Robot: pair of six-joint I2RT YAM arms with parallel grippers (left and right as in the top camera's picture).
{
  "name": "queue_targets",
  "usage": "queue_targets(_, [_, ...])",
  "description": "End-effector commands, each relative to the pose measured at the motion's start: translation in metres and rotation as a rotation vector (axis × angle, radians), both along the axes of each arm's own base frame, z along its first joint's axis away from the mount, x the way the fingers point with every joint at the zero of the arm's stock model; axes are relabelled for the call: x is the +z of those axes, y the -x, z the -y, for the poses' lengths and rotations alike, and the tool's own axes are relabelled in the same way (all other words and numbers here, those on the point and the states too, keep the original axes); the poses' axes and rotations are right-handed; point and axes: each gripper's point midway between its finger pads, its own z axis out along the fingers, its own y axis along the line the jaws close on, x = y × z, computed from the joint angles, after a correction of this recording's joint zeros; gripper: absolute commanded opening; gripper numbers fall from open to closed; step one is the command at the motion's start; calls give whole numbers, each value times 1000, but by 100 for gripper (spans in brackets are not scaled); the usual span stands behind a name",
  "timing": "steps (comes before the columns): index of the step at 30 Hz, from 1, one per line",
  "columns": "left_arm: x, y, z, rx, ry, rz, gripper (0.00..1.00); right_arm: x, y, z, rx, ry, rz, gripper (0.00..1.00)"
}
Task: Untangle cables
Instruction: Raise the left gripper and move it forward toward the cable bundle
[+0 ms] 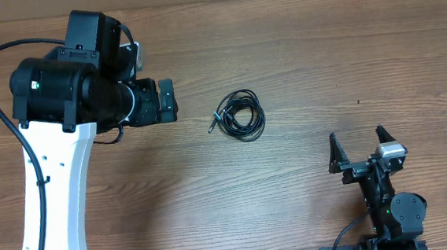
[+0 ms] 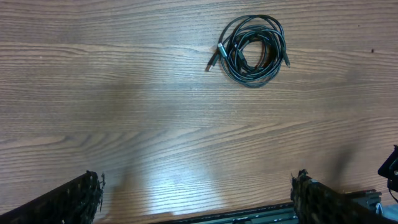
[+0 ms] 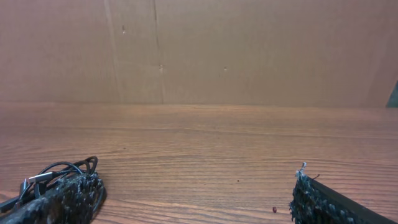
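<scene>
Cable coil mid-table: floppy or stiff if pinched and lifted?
Probably floppy: the cables are thin, in loose uneven loops, so they should sag. Likely light; overlapping loops may lift together. Flat coil seems unlikely to roll.

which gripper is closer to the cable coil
The left gripper: from overhead it sits closer to the cables; the right gripper is farther off, lower right.

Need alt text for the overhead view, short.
A small coil of thin black cables lies by itself in the middle of the wooden table. The left hand hovers off to its left and the right hand sits open near the front right. Neither touches the coil.
</scene>
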Motion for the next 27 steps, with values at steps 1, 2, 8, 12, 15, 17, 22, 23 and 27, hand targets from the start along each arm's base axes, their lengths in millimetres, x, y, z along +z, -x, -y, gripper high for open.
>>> queue_targets(1, [-2, -1, 0, -32, -23, 2, 100, -2, 0, -1, 2, 1, 4, 100])
queue_targets(2, [-2, -1, 0, -31, -23, 2, 99, -2, 0, -1, 2, 1, 4, 100])
queue_targets(8, [-3, -2, 0, -32, -23, -1, 100, -2, 0, -1, 2, 1, 4, 100])
queue_targets(12, [-5, -5, -1, -46, -38, 3, 99, -2, 0, -1, 2, 1, 4, 100])
queue_targets(15, [-10, -8, -4, -44, -62, -14, 100, -2, 0, -1, 2, 1, 4, 100])
queue_targets(17, [-15, -11, -3, -45, -65, -32, 99, -2, 0, -1, 2, 1, 4, 100])
queue_targets(22, [-29, -19, -2, -46, -74, -78, 99, -2, 0, -1, 2, 1, 4, 100])
queue_targets(23, [-30, -19, -1, -46, -75, -83, 100, -2, 0, -1, 2, 1, 4, 100])
queue_targets(27, [-40, -24, 0, -47, -81, -114, 100, -2, 0, -1, 2, 1, 4, 100])
